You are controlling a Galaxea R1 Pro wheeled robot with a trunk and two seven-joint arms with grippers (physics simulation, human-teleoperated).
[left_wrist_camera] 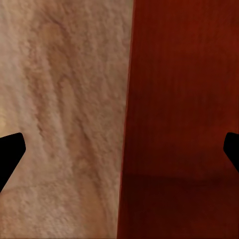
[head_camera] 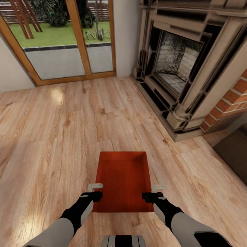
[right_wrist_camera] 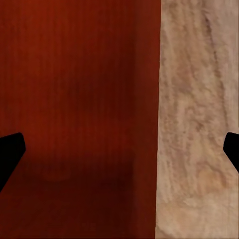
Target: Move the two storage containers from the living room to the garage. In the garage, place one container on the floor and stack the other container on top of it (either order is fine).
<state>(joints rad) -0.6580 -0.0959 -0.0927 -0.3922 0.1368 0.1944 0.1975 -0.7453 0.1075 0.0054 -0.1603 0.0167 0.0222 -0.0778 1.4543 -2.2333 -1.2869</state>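
One orange-red storage container [head_camera: 123, 180] sits open-top on the light wood-plank floor of the living room, straight in front of me. My left gripper [head_camera: 95, 191] is open and straddles the container's left wall [left_wrist_camera: 125, 99], one finger inside the bin and one outside. My right gripper [head_camera: 156, 192] is open too, astride the right wall [right_wrist_camera: 155, 99] in the same way. In both wrist views the dark fingertips [left_wrist_camera: 10, 149] [right_wrist_camera: 10, 152] stand far apart at the picture's edges, touching nothing. The garage is out of view.
A stone-framed fireplace [head_camera: 178, 65] with red brick [head_camera: 226, 106] beside it stands at the right. Wood-framed glass doors [head_camera: 68, 41] are ahead on the left. A dark mat or furniture edge [head_camera: 235, 154] lies at the far right. Open wood floor [head_camera: 51, 130] spreads left and ahead.
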